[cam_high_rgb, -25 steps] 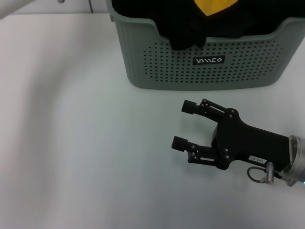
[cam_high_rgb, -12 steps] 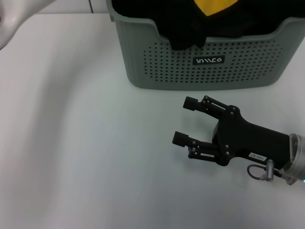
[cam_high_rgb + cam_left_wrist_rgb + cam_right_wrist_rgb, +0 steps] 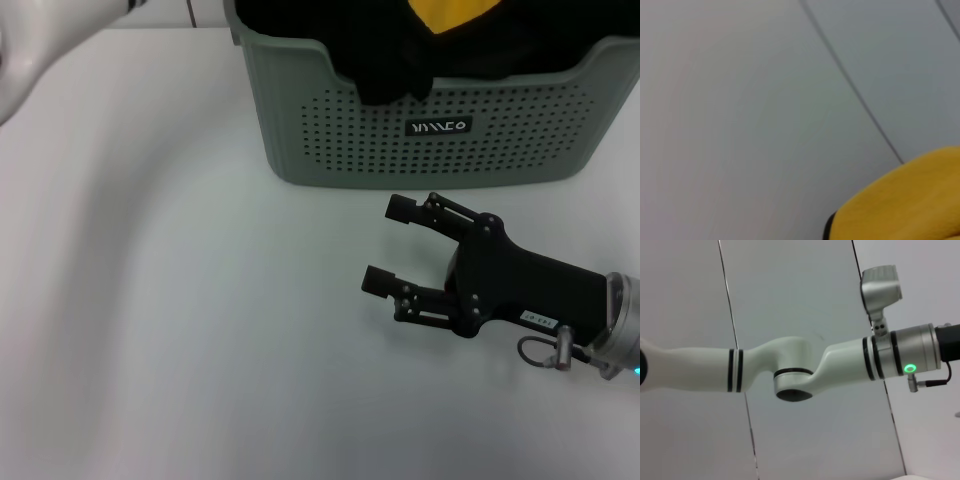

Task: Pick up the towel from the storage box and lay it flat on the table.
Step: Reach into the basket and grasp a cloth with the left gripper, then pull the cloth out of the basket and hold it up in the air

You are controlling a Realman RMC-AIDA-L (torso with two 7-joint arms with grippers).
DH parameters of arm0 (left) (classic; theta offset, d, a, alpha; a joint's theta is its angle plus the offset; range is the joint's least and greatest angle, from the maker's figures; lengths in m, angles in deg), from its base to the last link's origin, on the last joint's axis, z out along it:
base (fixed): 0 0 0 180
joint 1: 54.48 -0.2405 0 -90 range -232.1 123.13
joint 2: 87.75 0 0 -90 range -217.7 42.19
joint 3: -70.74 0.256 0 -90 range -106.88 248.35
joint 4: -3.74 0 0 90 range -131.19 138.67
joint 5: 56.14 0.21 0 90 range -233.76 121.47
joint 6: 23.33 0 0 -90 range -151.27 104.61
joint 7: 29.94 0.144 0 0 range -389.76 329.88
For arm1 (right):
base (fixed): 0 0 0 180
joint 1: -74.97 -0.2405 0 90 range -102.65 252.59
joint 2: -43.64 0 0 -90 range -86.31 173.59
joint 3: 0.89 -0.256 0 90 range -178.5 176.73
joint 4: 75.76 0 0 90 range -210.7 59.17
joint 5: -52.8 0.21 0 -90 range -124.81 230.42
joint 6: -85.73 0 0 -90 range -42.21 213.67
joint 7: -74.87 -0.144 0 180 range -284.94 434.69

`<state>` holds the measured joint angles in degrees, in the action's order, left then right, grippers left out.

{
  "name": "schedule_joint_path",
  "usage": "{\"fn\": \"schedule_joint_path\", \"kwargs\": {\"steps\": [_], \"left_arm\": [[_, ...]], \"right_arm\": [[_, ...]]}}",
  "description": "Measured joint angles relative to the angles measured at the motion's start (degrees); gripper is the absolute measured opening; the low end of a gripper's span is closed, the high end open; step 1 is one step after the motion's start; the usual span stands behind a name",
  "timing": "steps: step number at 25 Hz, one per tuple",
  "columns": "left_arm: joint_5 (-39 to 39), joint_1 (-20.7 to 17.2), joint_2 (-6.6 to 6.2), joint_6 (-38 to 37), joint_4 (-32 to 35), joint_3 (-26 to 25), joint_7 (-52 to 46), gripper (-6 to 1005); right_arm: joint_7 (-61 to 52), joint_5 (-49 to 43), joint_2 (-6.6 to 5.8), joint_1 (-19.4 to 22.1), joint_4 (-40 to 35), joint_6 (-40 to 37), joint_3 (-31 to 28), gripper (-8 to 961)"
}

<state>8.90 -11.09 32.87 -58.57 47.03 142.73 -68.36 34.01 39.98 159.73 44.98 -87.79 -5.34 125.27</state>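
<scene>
Towel (image 3: 447,12), bright yellow cloth, lies bunched among black cloths (image 3: 390,60) inside the grey-green perforated plastic storage box (image 3: 430,130) at the far side of my plain white worktop (image 3: 180,300). My right hand (image 3: 390,246) hovers over the worktop just in front of the box, its black fingers spread apart and holding nothing. My left arm (image 3: 40,35) is raised at the far left corner; I cannot tell its hand's state.

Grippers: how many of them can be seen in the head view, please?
1. The right gripper hovers open over the table, in front of the storage box. The left arm shows only at the far left corner; its gripper is out of view.
</scene>
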Motion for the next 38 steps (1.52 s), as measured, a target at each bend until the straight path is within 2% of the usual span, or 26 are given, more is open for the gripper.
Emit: {"fn": "schedule_joint_path", "kwargs": {"steps": [5,14,18,23,27,30,38], "left_arm": [[-9.01,-1.25,-0.01,0.73,0.05,4.94,13.29,477],[-19.83,0.06,0.13,7.96,-0.53,13.64,30.71,474],[-23.24,1.24,0.14,11.66,-0.78,17.07,35.11,473],[-24.35,1.60,0.13,12.31,-0.43,20.16,36.39,474],[-25.51,0.77,0.13,11.79,0.88,22.35,36.48,381],[-28.84,-1.60,0.13,9.60,3.30,22.81,36.61,313],[-41.42,-8.69,-0.24,-2.91,8.19,22.48,36.58,138]], "right_arm": [[0.00,0.01,0.00,-0.22,0.11,0.41,-0.40,839],[0.00,0.00,0.00,-0.22,0.07,0.58,-1.01,839],[0.00,-0.01,0.00,-0.12,0.07,0.58,-1.08,839],[0.00,-0.01,0.00,0.05,0.07,0.58,-1.09,838],[0.00,-0.01,0.00,0.59,0.10,0.57,-1.16,838],[0.00,-0.01,0.00,0.76,0.21,0.57,-1.61,838],[-0.13,-0.01,-0.04,2.13,0.12,-0.51,-2.44,838]]}}
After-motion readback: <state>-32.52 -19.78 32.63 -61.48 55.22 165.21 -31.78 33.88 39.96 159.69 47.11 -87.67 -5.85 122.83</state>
